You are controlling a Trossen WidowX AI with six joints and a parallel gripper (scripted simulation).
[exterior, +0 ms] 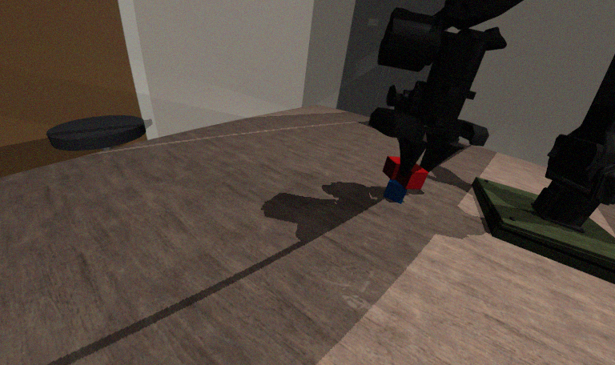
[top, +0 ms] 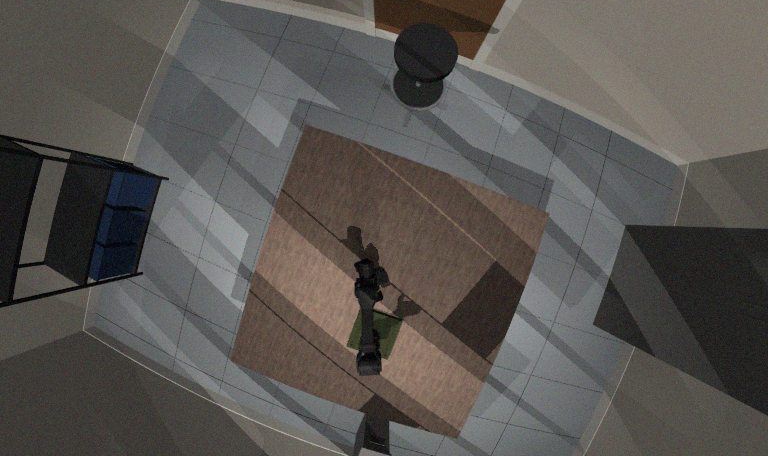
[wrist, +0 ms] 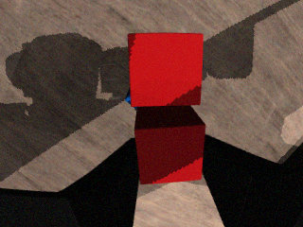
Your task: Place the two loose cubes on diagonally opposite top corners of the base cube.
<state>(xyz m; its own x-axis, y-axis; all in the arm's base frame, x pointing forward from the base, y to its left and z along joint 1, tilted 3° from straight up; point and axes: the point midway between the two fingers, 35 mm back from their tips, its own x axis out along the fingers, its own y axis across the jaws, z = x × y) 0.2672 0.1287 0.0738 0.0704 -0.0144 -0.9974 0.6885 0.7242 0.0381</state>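
Observation:
The blue base cube (exterior: 395, 191) stands on the table. In the wrist view only a sliver of it (wrist: 128, 99) shows. One red cube (exterior: 390, 166) (wrist: 166, 69) sits over its far part, partly behind a finger in the exterior view. My gripper (exterior: 416, 170) (wrist: 167, 143) is shut on the other red cube (exterior: 416, 179) (wrist: 170, 142), with one finger on each side. The held cube is low, close beside the first red cube, and overlaps the blue cube's upper right in the exterior view. Its contact with the blue cube and the gap between the red cubes are hidden. The arm hides the cubes in the top view.
The arm's base stands on a green board (top: 390, 342) (exterior: 503, 198), right of the cubes in the exterior view. The wood-patterned table (top: 419, 202) (exterior: 203, 234) surrounds them. A round black stool (top: 425, 52) (exterior: 96, 132) stands beyond the table. Dark shadows cross the table.

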